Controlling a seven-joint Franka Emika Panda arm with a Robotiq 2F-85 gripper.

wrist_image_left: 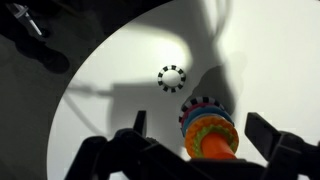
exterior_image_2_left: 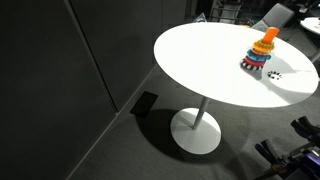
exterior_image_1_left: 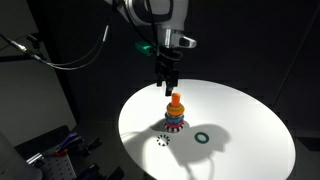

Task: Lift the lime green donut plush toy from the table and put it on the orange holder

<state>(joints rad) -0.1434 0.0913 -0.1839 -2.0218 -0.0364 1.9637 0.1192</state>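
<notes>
The arm (exterior_image_1_left: 150,12) is white with black fingers (wrist_image_left: 262,132) (green light (exterior_image_1_left: 146,46) at wrist).

Your orange holder (exterior_image_1_left: 175,101): short upright peg, rounded top, standing near middle of round white table (exterior_image_1_left: 250,122). Coloured rings (wrist_image_left: 203,126) stacked round its base, top one orange, then lime green, blue and red. Lime green donut: it's on the stack, just under the orange ring.

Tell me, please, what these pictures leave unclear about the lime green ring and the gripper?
1. Lime green ring: not seen loose anywhere; it sits on the ring stack, partly hidden by the orange ring above it in the wrist view.
2. Dark green ring: mostly hidden behind the gripper's left finger in the wrist view.
3. Gripper: its fingers are dark and tiny in an exterior view.
</notes>
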